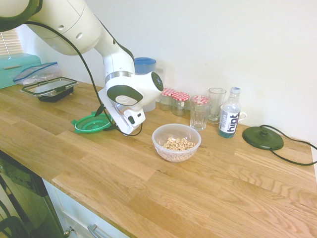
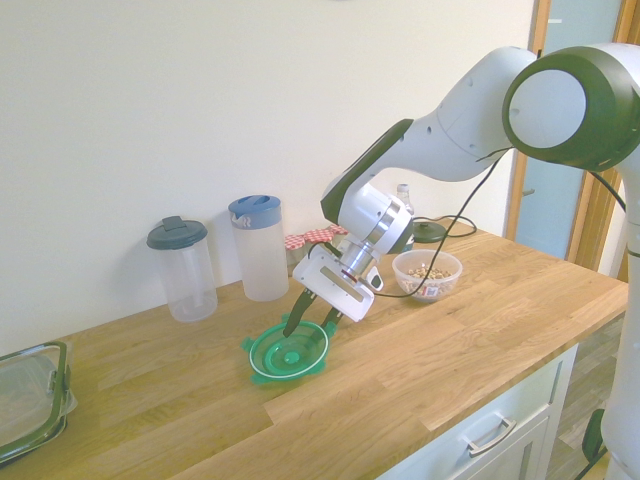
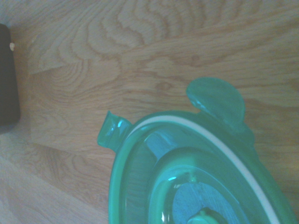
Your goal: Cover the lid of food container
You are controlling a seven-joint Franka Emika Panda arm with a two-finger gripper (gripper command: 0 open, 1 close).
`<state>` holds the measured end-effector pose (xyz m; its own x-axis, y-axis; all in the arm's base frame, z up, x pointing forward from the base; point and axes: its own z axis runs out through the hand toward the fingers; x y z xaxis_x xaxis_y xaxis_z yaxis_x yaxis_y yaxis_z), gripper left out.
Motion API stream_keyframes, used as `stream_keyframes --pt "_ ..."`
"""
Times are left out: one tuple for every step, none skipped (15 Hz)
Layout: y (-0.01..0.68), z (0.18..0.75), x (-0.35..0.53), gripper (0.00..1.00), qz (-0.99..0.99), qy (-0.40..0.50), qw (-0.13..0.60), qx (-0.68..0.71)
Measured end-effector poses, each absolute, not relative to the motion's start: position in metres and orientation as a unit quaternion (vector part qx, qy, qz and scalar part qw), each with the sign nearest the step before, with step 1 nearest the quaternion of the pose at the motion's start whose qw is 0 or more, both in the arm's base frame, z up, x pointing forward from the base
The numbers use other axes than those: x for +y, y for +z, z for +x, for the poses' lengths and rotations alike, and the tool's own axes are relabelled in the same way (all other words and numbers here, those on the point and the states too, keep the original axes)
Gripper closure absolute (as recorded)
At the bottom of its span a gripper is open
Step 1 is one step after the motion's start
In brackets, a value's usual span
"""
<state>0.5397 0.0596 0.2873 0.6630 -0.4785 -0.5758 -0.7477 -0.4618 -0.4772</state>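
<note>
The round green lid (image 1: 89, 124) (image 2: 285, 355) lies on the wooden counter, to the left of the food container in the first exterior view. It fills the lower part of the wrist view (image 3: 196, 177), with two clip tabs showing. My gripper (image 2: 310, 325) reaches down at the lid's edge nearest the container. Its two dark fingers stand apart, one on each side of the rim. The food container (image 1: 176, 142) (image 2: 427, 273), a clear round bowl with pale nuts in it, sits uncovered a short way from the lid.
Small jars with red-checked caps (image 1: 173, 99), drinking glasses (image 1: 199, 111), a water bottle (image 1: 229, 119) and a black round base (image 1: 262, 138) stand behind the bowl. Two pitchers (image 2: 258, 245) (image 2: 180, 265) line the wall. A rectangular black-rimmed container (image 1: 49, 89) sits at the counter's far end.
</note>
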Motion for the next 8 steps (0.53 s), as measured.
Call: stream_keyframes --pt "0.286 0.54 0.058 1.0 -0.834 0.184 0.366 0.369" --pt "0.285 0.54 0.057 1.0 -0.834 0.184 0.366 0.37" --pt "0.283 0.54 0.055 1.0 -0.833 0.185 0.365 0.372" --pt "0.283 0.54 0.053 1.0 -0.833 0.185 0.365 0.374" --pt "0.282 0.54 0.052 1.0 -0.832 0.185 0.365 0.375" --pt "0.28 0.539 0.051 1.0 -0.832 0.185 0.364 0.376" --pt "0.279 0.538 0.049 1.0 -0.831 0.186 0.364 0.378" --pt "0.278 0.537 0.048 1.0 -0.83 0.187 0.363 0.379"
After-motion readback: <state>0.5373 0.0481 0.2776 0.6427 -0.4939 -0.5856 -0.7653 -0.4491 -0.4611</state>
